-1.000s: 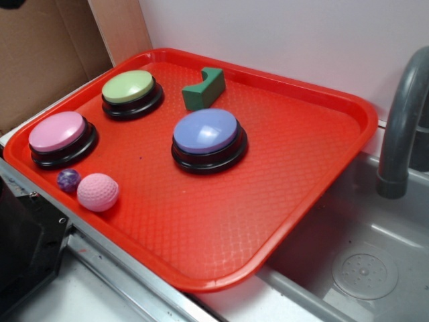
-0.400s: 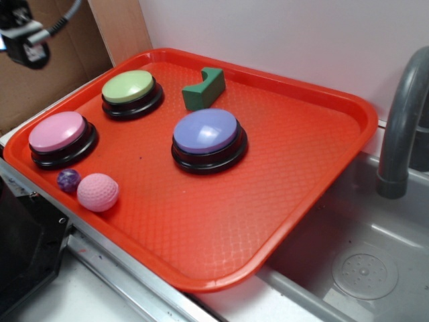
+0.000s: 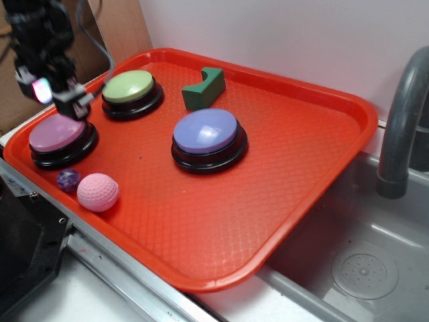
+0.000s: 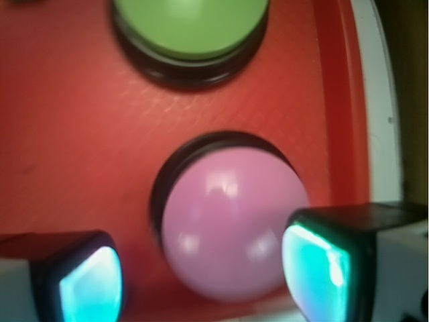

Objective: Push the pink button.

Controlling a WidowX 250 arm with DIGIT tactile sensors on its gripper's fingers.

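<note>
The pink button point(image 3: 55, 135) has a domed pink top on a black base. It sits at the left end of the red tray point(image 3: 221, 215). My gripper point(image 3: 59, 99) hangs just above its back edge, fingers pointing down. In the wrist view the pink button point(image 4: 231, 221) fills the gap between my two glowing finger pads point(image 4: 312, 265), and my gripper point(image 4: 201, 272) is open. I cannot tell if a fingertip touches the dome.
A green button point(image 3: 129, 88) sits behind the pink one and shows in the wrist view point(image 4: 191, 30). A blue-purple button point(image 3: 206, 134), a green block point(image 3: 204, 89), a pink dimpled ball point(image 3: 98, 192) and a small purple ball point(image 3: 68, 179) share the tray. A grey sink point(image 3: 365, 268) and faucet point(image 3: 402, 127) lie right.
My gripper has come in from the upper left and dropped down over the pink button. The buttons and balls have not moved.
</note>
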